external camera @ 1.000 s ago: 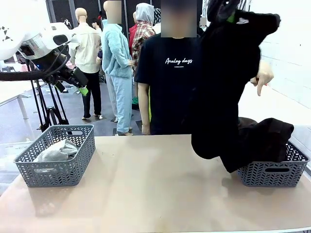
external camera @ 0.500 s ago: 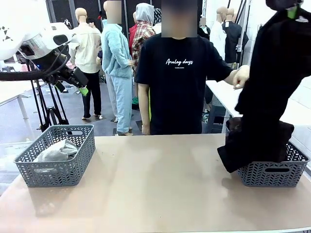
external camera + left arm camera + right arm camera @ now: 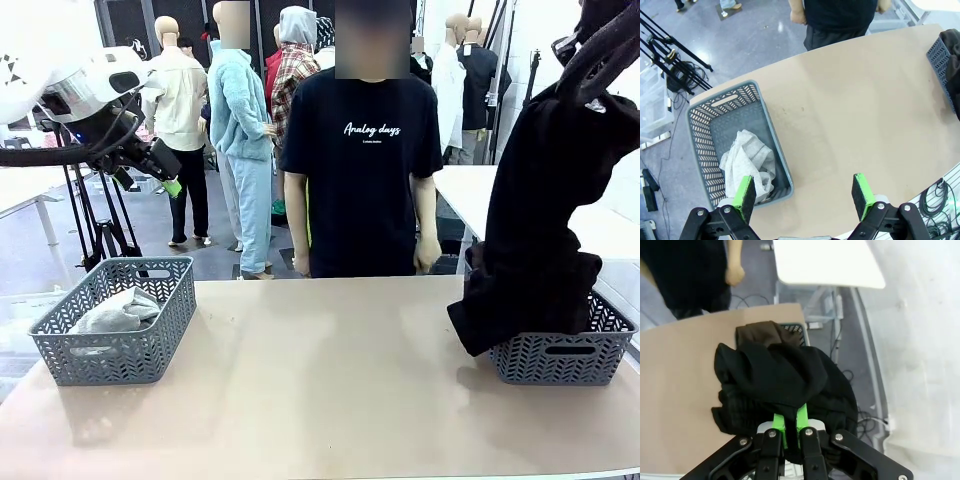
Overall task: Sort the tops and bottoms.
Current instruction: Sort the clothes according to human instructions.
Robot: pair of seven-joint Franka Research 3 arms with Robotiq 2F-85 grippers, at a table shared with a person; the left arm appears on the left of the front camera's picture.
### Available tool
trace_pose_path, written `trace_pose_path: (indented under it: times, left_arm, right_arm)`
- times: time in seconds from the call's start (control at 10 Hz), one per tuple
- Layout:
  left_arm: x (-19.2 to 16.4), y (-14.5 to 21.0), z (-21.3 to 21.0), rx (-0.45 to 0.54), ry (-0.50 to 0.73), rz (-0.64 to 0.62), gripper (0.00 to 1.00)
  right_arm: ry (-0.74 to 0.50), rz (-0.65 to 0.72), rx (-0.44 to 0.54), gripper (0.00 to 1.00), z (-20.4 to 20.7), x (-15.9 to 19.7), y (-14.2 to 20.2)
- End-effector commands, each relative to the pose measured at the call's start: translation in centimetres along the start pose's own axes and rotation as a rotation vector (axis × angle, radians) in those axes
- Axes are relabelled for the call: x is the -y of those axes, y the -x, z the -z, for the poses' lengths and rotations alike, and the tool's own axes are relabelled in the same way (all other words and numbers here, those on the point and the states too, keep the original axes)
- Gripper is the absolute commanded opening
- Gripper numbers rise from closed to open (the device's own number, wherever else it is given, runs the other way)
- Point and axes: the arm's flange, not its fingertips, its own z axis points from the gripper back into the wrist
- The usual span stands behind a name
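My right gripper (image 3: 790, 421) is shut on a black cloth garment (image 3: 782, 374), one of the bottoms. In the front view this garment (image 3: 545, 200) hangs from the top right, and its lower end lies in the right grey basket (image 3: 555, 358). Dark brown trousers (image 3: 762, 332) lie under it in that basket (image 3: 794, 327). The light grey top (image 3: 115, 312) lies crumpled in the left grey basket (image 3: 130, 352). High above that basket my left gripper (image 3: 168, 182) stands open and holds nothing. The left wrist view looks down past its gripper (image 3: 804, 194) onto the grey top (image 3: 747, 160).
A person in a black T-shirt (image 3: 360, 150) stands at the far side of the table, arms down. The tan tabletop (image 3: 320, 380) is bare between the baskets. A white table (image 3: 825, 262) stands behind the right basket. Tripod legs (image 3: 670, 50) stand on the floor at the left.
My right gripper has carried the black garment to the right, from in front of the person to above the right basket. The person's raised hand has dropped. The left arm has not moved.
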Motion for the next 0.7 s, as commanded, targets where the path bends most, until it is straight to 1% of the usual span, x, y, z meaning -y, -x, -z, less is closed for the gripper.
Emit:
trace_pose_path:
  times: [0.0,0.2,0.3,0.4,0.6]
  left_arm:
    - [-0.1,0.0,-0.1,0.001,-0.001,-0.001,1.00]
    - [-0.1,0.0,-0.1,0.001,-0.001,-0.001,1.00]
    - [-0.1,0.0,-0.1,0.001,-0.001,-0.001,1.00]
    - [-0.1,0.0,-0.1,0.001,-0.001,-0.001,1.00]
    - [-0.1,0.0,-0.1,0.001,-0.001,-0.001,1.00]
  right_arm:
    - [0.020,-0.028,0.003,0.00,-1.7,0.6,-0.8]
    - [0.020,-0.028,0.003,0.00,-1.7,0.6,-0.8]
    - [0.009,-0.008,0.004,0.00,-1.0,0.3,-0.2]
    - [-0.037,0.033,0.040,0.00,-1.0,0.6,-0.3]
    - [-0.191,0.182,-0.045,0.00,3.4,4.6,-2.0]
